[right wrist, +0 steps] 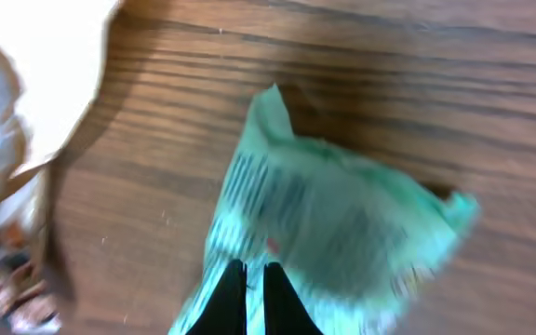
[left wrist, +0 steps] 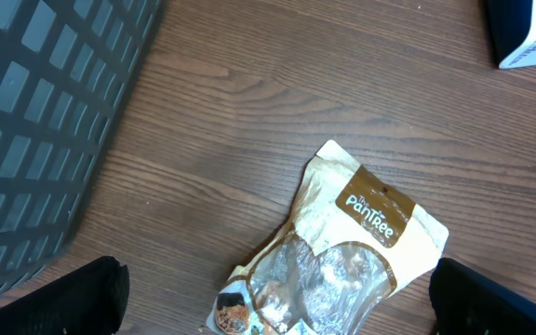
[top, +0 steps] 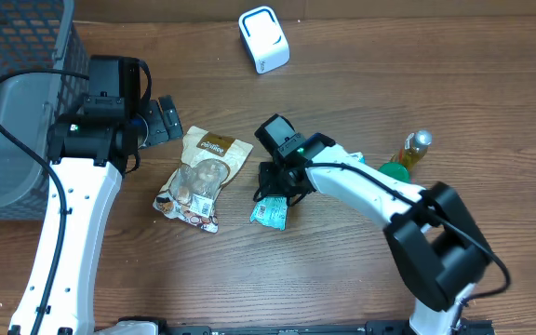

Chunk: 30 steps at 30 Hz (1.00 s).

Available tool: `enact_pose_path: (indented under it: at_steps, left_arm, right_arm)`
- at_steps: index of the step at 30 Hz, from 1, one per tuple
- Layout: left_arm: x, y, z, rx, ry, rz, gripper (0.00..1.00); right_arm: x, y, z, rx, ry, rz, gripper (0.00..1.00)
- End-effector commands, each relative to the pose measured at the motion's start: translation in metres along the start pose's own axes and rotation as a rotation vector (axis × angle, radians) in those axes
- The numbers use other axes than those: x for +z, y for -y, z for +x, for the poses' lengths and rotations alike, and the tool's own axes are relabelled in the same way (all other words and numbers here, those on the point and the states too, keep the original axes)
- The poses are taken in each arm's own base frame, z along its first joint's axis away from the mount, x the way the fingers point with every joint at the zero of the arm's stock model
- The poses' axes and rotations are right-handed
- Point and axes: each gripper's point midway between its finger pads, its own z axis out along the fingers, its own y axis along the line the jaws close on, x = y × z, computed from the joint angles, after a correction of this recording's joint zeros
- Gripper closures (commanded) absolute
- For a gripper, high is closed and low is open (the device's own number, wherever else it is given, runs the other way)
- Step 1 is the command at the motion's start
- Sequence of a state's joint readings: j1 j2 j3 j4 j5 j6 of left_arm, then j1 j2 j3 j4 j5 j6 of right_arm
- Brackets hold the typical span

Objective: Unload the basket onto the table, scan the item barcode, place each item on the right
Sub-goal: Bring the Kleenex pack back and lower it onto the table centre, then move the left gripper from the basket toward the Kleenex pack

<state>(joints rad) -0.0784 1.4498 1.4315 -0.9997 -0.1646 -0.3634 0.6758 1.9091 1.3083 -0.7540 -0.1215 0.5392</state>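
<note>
Showing barcode stripes [right wrist: 249,191], the crumpled green packet [right wrist: 342,223] sits below right pincer [right wrist: 247,272].

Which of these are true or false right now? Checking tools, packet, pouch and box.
1. The right tool is shut on the green packet. False: it is shut but holds nothing.
2. The left tool grips the snack pouch. False: it is open and holds nothing.
3. The snack pouch lies inside the basket. False: it lies on the table, beside the basket.
4. The white box stands apart from both tools. True.
</note>
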Motion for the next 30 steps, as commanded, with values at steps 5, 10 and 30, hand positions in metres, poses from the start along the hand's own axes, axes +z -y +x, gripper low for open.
enact_pose_path:
  at_steps: [5, 10, 30]
  left_arm:
    - [-0.004, 0.001, -0.004, -0.002, 0.016, 0.007, 0.00]
    - [-0.004, 0.001, -0.004, -0.002, 0.016, 0.007, 0.00]
    - [-0.004, 0.001, -0.004, -0.002, 0.016, 0.007, 0.00]
  right_arm:
    - [-0.037, -0.007, 0.006, 0.036, 0.025, -0.037, 0.96]
    - [-0.022, -0.001, 0.031, 0.063, -0.032, -0.004, 0.96]
    - [0.011, -0.040, 0.063, -0.004, -0.040, -0.214, 0.91]
